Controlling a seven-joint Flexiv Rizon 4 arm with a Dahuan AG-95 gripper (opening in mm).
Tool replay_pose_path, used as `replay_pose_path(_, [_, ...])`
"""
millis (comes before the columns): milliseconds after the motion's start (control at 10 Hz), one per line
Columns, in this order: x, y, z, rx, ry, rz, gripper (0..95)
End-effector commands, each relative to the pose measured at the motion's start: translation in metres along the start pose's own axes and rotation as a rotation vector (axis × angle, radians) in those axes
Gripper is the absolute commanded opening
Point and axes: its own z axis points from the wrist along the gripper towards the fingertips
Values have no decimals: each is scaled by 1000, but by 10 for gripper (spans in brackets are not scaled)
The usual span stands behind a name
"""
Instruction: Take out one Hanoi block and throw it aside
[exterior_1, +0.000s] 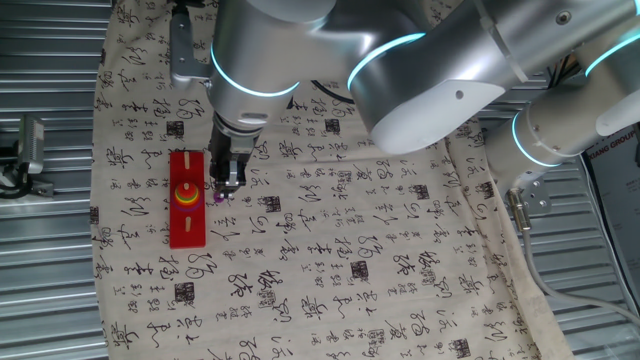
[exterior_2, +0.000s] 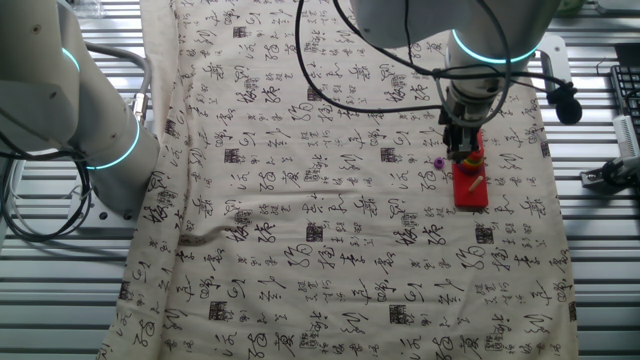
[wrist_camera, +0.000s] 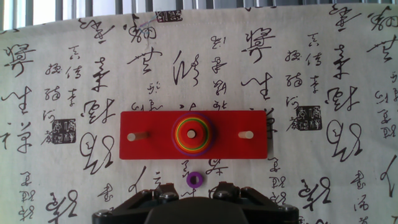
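Note:
The tiny purple Hanoi block (wrist_camera: 194, 180) lies flat on the patterned cloth, just in front of the red three-peg base (wrist_camera: 152, 149). It also shows in one fixed view (exterior_1: 218, 198) and in the other fixed view (exterior_2: 438, 162). The remaining stack, with yellow and red-orange rings (wrist_camera: 191, 134), sits on the middle peg. My gripper (wrist_camera: 194, 189) hovers over the block with its fingers (wrist_camera: 165, 188) spread to either side, open and holding nothing. In one fixed view the gripper (exterior_1: 227, 186) is just right of the base (exterior_1: 187, 228).
The two outer pegs (wrist_camera: 132, 135) of the base are bare. The cloth (exterior_1: 380, 260) covers the table and hangs over a slatted metal surface (exterior_1: 45, 260). A second arm's base (exterior_2: 105, 150) stands at the cloth's edge.

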Motion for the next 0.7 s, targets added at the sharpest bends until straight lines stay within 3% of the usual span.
replay_pose_path(100, [0, 0, 0, -2, 4, 1, 380])
replay_pose_path(700, [0, 0, 0, -6, 10, -16, 380])
